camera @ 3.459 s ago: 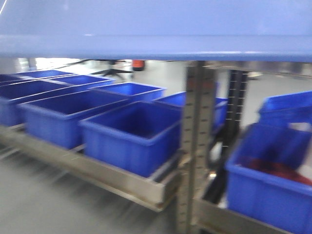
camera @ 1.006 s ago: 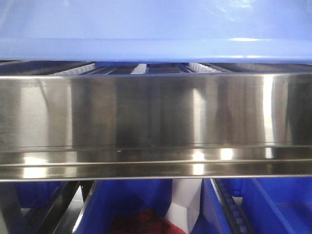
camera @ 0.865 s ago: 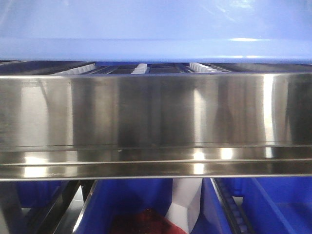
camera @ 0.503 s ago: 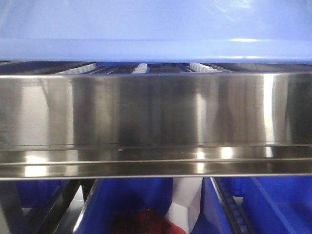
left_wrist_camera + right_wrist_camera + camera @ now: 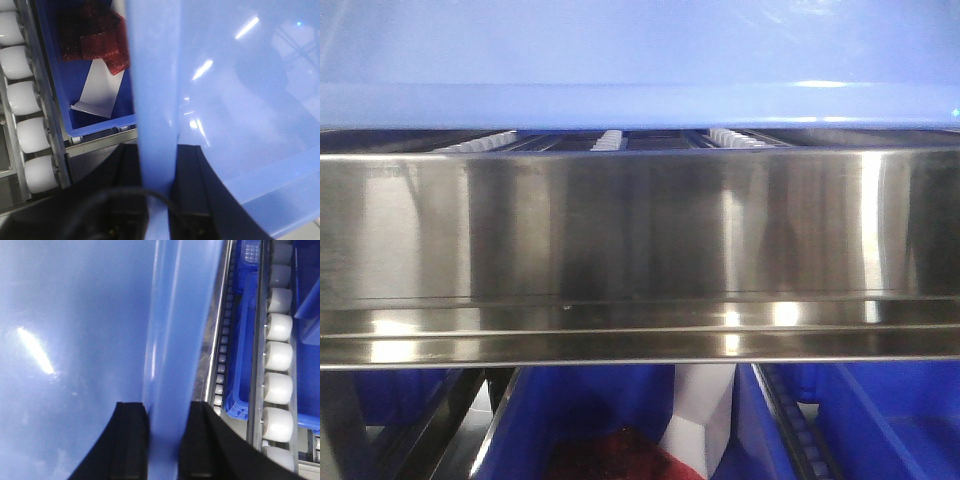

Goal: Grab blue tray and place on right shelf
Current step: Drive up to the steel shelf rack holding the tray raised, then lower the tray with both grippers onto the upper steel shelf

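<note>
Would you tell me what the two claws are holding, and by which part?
Both hold the blue tray: left claw and right claw each pinch its rim.

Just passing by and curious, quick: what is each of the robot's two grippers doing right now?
Left gripper: closed on the blue tray, fingers clamping its rim.
Right gripper: closed on the blue tray's rim too.

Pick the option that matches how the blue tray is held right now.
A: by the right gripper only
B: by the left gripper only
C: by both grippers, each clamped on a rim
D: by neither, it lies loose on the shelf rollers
C: in the two wrist views the left gripper and the right gripper each pinch a rim of the blue tray from both sides.
</note>
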Available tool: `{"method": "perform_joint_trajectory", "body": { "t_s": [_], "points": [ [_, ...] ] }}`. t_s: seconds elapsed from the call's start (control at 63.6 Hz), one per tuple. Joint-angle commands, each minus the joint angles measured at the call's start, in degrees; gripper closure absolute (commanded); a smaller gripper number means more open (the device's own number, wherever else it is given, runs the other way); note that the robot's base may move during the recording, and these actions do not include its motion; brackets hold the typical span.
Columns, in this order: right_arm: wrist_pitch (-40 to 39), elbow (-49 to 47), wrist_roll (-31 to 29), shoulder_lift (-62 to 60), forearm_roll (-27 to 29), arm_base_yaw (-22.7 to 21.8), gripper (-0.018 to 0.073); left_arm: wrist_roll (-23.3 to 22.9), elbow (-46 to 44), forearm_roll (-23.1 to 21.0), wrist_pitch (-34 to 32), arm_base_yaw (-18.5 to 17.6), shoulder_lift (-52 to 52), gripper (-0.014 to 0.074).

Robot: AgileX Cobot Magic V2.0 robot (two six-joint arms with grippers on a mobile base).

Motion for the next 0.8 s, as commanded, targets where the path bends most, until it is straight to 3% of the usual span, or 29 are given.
{"method": "perform_joint_trajectory", "body": {
  "t_s": [0.0, 0.283, 0.472, 0.786],
  "points": [
    [-4.4, -2.1, -1.2, -0.8, -2.1, -0.4, 0.0494, 1.2, -1.6, 1.1, 4.4, -0.3, -1.2, 0.0645],
    [-4.3, -3.3, -1.2, -0.4, -1.4, -0.4, 0.0494, 1.8, -3.1, 4.1, -1.4, 0.5, -1.2, 0.0645],
    [-2.1, -12.3, -1.2, 5.0, -1.4, -0.4, 0.0494, 4.7, -11.3, 4.5, -1.8, 5.3, 2.9, 0.0645],
    [0.3, -28.6, -1.7, 22.1, -1.5, -0.5, 0.0494, 8.0, -23.3, 4.1, -2.5, 12.3, 18.1, 0.0645]
  ]
}}
